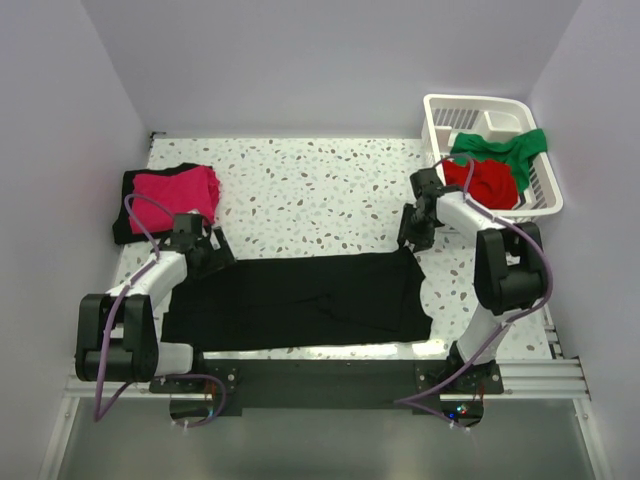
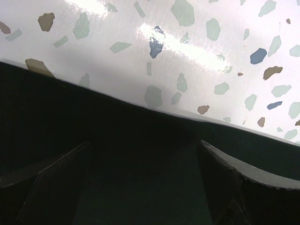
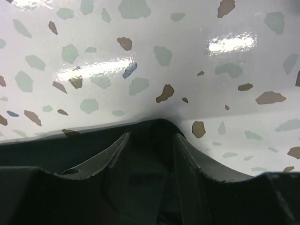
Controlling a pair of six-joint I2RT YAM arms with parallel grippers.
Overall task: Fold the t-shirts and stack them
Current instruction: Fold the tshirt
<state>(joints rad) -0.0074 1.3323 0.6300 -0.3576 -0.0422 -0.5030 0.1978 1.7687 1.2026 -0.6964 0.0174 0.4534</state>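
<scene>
1. Main workpiece. One black t-shirt (image 1: 300, 300) lies spread flat on the speckled bench (image 1: 300, 190), at the near centre. Its long side runs left to right between the two arms. The right edge is wavy and the near edge lies close to the near edge of the bench.

2. Left pincer (image 1: 212, 248). It sits low over the far left corner of the black t-shirt. The wrist view shows its two fingers wide apart, with black cloth beneath them and in the gap between them. The far hem of the shirt runs just beyond the fingertips, with bare bench past it. Nothing is clamped.

3. Right pincer (image 1: 410, 238). It sits low at the far right corner of the same shirt. The wrist view shows its fingers partly apart. The cloth edge rises in a small hump between the fingertips. Whether the pads touch the cloth cannot be told.

4. Stack. At the far left of the bench a folded pink t-shirt (image 1: 175, 195) lies on top of a folded black t-shirt (image 1: 125, 225). The lower one shows along the left and far sides.

5. Supply. A white slatted basket (image 1: 440, 110) stands at the far right corner. A green t-shirt (image 1: 500, 148) hangs over its right rim. A red t-shirt (image 1: 485, 180) lies bunched at its near end, just beside the right arm.
</scene>
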